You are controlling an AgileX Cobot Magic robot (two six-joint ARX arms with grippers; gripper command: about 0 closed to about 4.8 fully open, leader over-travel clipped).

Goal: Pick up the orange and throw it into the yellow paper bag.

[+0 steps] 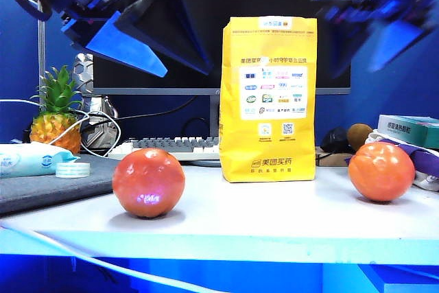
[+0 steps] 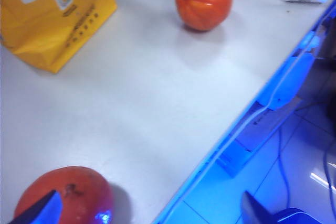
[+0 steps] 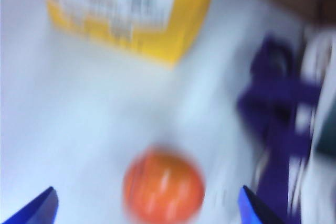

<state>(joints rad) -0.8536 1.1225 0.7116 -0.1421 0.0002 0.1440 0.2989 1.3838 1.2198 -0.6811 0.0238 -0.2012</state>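
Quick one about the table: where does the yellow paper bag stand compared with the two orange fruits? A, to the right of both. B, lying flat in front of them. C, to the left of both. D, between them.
D: in the exterior view the yellow paper bag stands upright, with one orange fruit on its left and the other on its right.

A glossy, smooth-skinned orange (image 1: 148, 182) catches a bright glint on a matt white bench (image 1: 274, 214), beside a yellow paper bag (image 1: 268, 101) of creased, flat-finished paper with a printed white panel. A second, paler fruit (image 1: 381, 171) shows a duller, mottled sheen. Nearby, a pineapple (image 1: 56, 120) looks rough and scaly, and a grey mat (image 1: 48, 186) appears soft and matt.
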